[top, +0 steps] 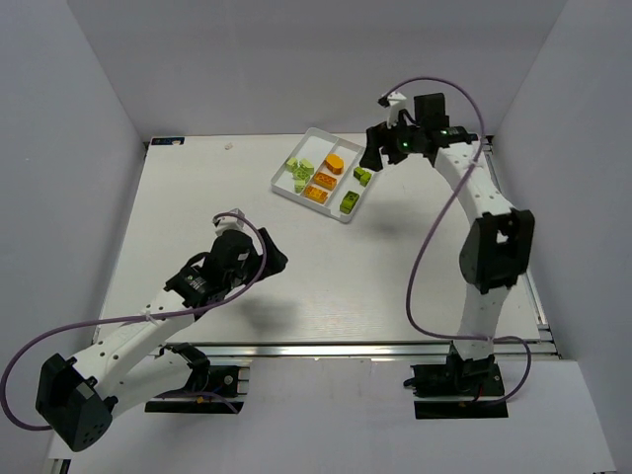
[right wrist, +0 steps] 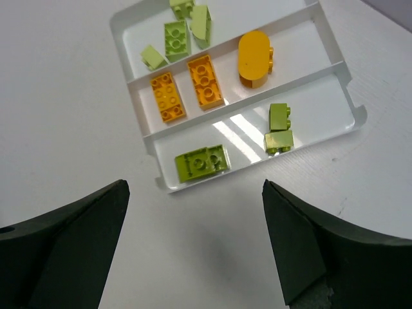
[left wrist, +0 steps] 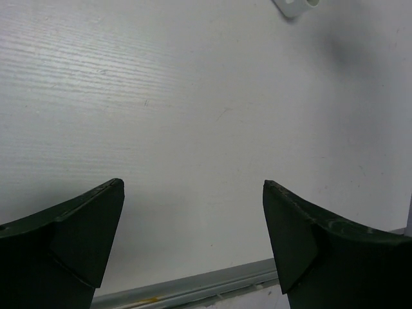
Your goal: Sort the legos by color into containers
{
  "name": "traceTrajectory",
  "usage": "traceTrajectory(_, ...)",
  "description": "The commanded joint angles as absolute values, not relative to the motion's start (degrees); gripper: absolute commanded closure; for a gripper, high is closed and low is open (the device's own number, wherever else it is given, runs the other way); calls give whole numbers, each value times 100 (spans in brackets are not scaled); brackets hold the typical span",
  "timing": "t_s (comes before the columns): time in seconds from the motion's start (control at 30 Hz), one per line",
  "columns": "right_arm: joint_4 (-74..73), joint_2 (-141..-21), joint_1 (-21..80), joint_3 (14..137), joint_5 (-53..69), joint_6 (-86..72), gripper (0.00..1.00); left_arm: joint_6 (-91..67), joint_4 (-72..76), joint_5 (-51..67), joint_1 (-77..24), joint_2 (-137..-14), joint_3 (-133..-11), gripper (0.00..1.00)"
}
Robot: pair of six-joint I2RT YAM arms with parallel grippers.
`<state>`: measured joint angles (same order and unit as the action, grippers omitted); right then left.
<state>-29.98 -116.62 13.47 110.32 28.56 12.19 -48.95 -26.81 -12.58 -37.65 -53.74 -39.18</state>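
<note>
Looking down from the top view, the white tray (top: 306,203) is sitting toward the far side of the table (top: 197,217), with all the bricks (top: 326,178) lying inside it. The right gripper (top: 380,153) is hovering just beside the tray, while the left gripper (top: 272,262) is hanging well apart from it. From up here I cannot tell how wide either one is standing.

The left wrist view is showing what the top view is hiding. Its fingers (left wrist: 84,238) are spread wide and gripping nothing over the table, and a small white piece (left wrist: 296,6) is poking in at the top edge.

The right wrist view is making the colours plain. Pale green bricks (right wrist: 177,38) are lying in the tray's farthest compartment. Orange bricks (right wrist: 193,87) and a rounded orange piece (right wrist: 253,59) are lying in the middle one, and darker green bricks (right wrist: 203,161) in the nearest. This gripper too is gaping wide and holding nothing, just short of the tray.
</note>
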Motion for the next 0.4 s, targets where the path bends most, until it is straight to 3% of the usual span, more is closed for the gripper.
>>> traceTrajectory(0.0, -3402, -10663, 1292, 10400, 2630, 713, 11, -4571, -2128, -1028, -3744, -5291, -4174, 2)
traceTrajectory(0.37, -2032, -8273, 1274, 7797, 1424, 571, 11, -3754, -1995, -1054, -3744, -5616, -4860, 2)
